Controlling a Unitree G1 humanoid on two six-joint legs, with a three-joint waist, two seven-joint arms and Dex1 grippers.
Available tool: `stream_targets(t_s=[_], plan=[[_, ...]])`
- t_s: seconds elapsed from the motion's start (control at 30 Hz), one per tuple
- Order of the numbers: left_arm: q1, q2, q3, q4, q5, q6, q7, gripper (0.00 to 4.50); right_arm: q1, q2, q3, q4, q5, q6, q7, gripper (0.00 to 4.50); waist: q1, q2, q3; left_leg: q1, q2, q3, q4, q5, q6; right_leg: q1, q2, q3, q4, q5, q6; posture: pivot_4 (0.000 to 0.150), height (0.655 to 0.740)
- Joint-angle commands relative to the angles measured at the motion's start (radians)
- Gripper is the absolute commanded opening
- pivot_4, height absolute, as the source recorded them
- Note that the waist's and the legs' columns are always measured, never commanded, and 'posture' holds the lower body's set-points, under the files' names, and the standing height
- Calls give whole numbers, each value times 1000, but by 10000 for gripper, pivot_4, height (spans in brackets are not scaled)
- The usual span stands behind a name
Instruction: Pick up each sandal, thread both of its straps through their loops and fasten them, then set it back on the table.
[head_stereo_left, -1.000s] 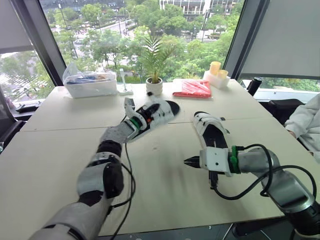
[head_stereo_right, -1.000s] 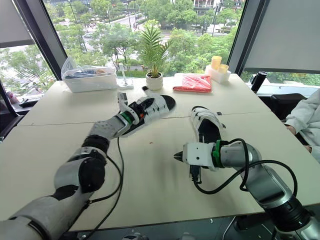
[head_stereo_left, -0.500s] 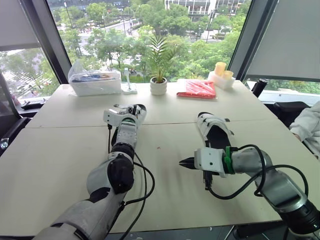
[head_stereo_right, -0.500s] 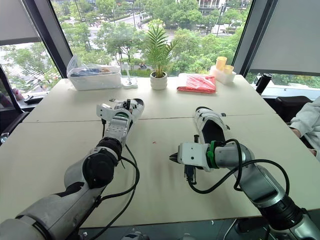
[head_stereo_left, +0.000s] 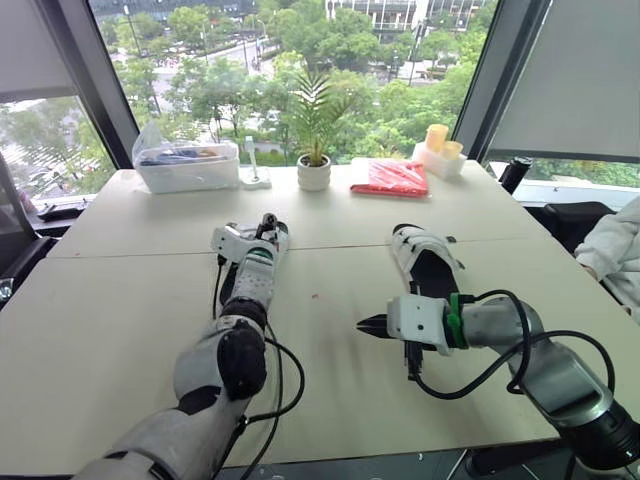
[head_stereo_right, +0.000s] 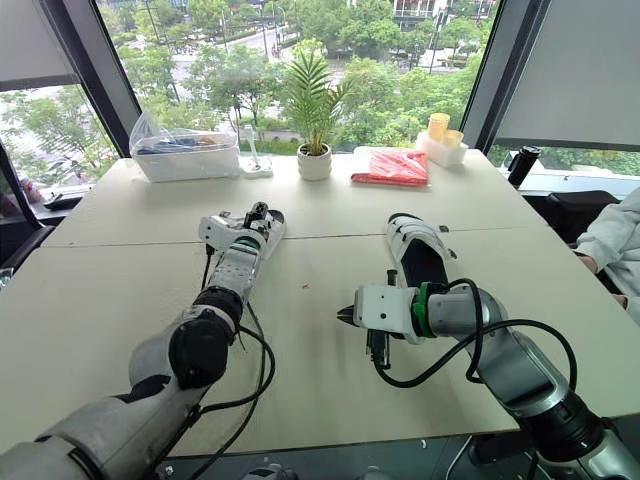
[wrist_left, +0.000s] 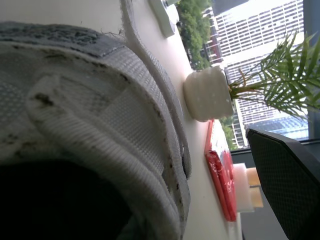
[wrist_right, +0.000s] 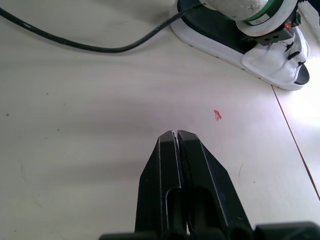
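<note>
Two sandals are on the table, well apart: the left sandal (wrist_right: 270, 62) lies flat on its sole with the left gripper (head_stereo_left: 262, 235) right at it, and the right sandal (head_stereo_left: 425, 262) lies just beyond the right gripper (head_stereo_left: 372, 325). The right pincer is pressed tight together with nothing in it, hovering low over bare tabletop. The left one is wide open and has no grip on its sandal. This looks to me like the setting-down step. To do it well, the sole should sit fully on the table before the arm lets go, and the arm should then back straight out so it doesn't catch a strap. Counting up: two sandals, two grippers, one potted plant (head_stereo_left: 314, 170), one clear box (head_stereo_left: 185, 165), one red packet (head_stereo_left: 388, 176)
</note>
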Motion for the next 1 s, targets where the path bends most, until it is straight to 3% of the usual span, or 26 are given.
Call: stream_targets(t_s=[0.03,0.2,0.37,0.53,0.83,1.0], plan=[[135,-12,-64,-199,23,135,49,44657,-2,11,1,-24,1,-15,-13,0,-4,1,-1,0,0,0,0,0,0,0,0,0,0,0,0,1500,7400],[443,-11,-218,-724,18,448,104,44657,-9,25,15,4,-3,-40,-13,0,-29,4,-3,3,1,1,-1,0,0,2,1,4,1,0,0,1500,7400],[611,20,-297,-1046,-31,652,123,44657,-25,33,28,47,-9,-77,-11,0,-20,5,-4,4,2,1,0,-2,4,3,2,5,2,1,-1,1500,7400],[785,133,-384,-1341,-79,813,38,44657,-38,23,-5,108,1,-109,-8,0,-22,5,-4,5,1,1,0,-3,4,3,1,5,2,1,-2,1500,7400],[1045,459,-468,-1645,-51,807,-275,44657,-27,-2,-159,205,119,-38,1,0,0,6,-4,3,1,1,-1,-3,5,3,0,4,-1,1,-3,1500,7400],[1147,557,-459,-1728,-52,771,-377,44657,-23,-15,-231,209,209,54,13,0,4,7,-4,2,2,1,-2,-3,5,2,-1,4,-2,-1,-6,1500,7400]])
